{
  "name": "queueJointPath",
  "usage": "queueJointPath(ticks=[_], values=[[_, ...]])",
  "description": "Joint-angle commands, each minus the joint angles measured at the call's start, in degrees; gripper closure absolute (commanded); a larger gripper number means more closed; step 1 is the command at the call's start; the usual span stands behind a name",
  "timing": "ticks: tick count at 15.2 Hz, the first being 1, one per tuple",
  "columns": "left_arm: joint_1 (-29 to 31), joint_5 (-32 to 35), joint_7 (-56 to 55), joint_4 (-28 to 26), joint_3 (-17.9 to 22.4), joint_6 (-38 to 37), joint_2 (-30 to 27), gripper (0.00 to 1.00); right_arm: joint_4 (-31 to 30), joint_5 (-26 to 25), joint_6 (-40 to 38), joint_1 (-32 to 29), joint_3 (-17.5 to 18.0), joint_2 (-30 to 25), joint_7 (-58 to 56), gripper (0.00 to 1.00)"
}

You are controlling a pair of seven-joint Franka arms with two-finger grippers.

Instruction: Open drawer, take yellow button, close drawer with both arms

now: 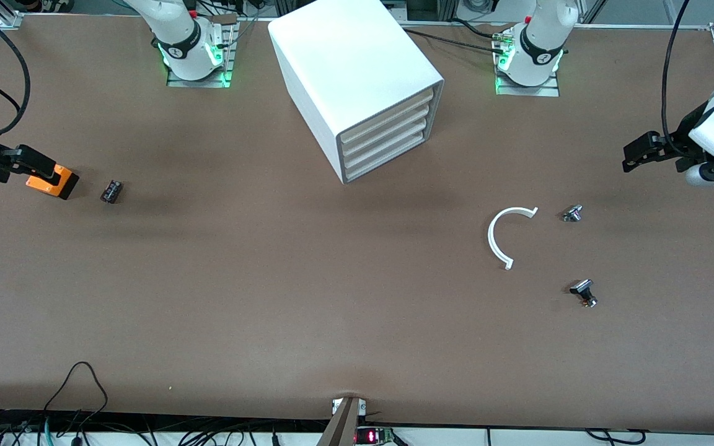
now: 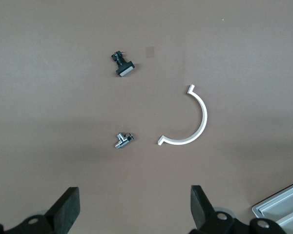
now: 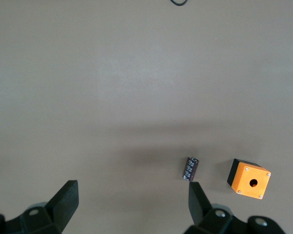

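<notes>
Drawer (image 1: 388, 113), the uppermost of four in the white cabinet (image 1: 348, 62), is seen fully shut, its beige-white front flush with the three fronts below it. The cabinet stands on the brown worktop (image 1: 307, 297) between the two arm bases, turned at an angle so that its fronts face toward the left arm's end of the worktop and toward the front camera. The button can be seen in the front view and the left wrist view.

The left gripper (image 1: 631, 156) is held in the air over the left arm's end of the worktop; in the left wrist view its black fingers (image 2: 68, 207) are spread wide apart with nothing between them. Below it lie a white half-ring (image 1: 504, 235), a small silver part (image 1: 572, 214) just beside the ring's upper end, and the black-and-silver button (image 1: 584, 293) nearer to the front camera. A corner of the cabinet is caught at the edge of the left wrist view.

The right gripper (image 1: 38, 168) hangs over the right arm's end of the worktop, above the orange cube (image 1: 53, 181). Its fingers (image 3: 63, 200) are likewise seen apart and empty. The cube's top face has a round hole, and a small dark cylinder (image 1: 111, 191) lies near it on the worktop, toward the cabinet.
</notes>
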Motion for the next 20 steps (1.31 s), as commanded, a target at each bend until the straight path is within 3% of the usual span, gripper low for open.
queueJointPath(ticks=[1,20], values=[[0.0,0.9,1.4,1.0,-0.5,-0.2,0.2,0.00,-2.7,-0.2,1.2,0.2,-0.2,-2.5,-0.7,0.00],[-0.6,1.2,0.6,5.4,-1.1,-2.1,2.9,0.00,-2.1,-0.2,0.7,0.2,0.1,-2.0,-1.4,0.00]])
